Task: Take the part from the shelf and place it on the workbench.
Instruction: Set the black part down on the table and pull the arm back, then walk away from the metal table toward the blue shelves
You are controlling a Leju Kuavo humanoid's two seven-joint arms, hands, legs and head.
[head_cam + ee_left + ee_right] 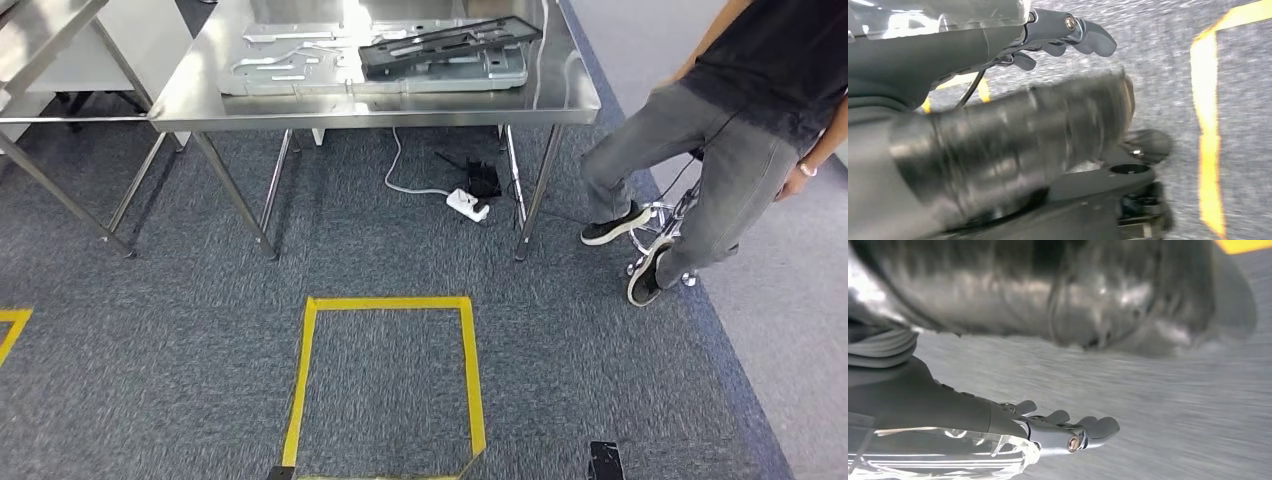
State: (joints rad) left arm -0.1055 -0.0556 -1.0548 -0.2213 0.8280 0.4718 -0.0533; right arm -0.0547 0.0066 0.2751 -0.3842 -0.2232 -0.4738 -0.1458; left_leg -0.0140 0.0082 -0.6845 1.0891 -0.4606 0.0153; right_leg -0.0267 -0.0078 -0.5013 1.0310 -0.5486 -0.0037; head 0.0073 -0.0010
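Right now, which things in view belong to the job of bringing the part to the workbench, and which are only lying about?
For the job:
- workbench
- metal parts and black part lying on it
- left hand and right hand, both holding nothing

Lying about:
- white power strip with its cable
- yellow tape square on the carpet
- a person beside the bench

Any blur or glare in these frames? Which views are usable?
Head view: sharp; some glare on the steel workbench top, the metal parts still readable. Left wrist view: left hand fairly crisp, dark body parts below it motion-smeared. Right wrist view: right hand readable, carpet streaked with motion blur.
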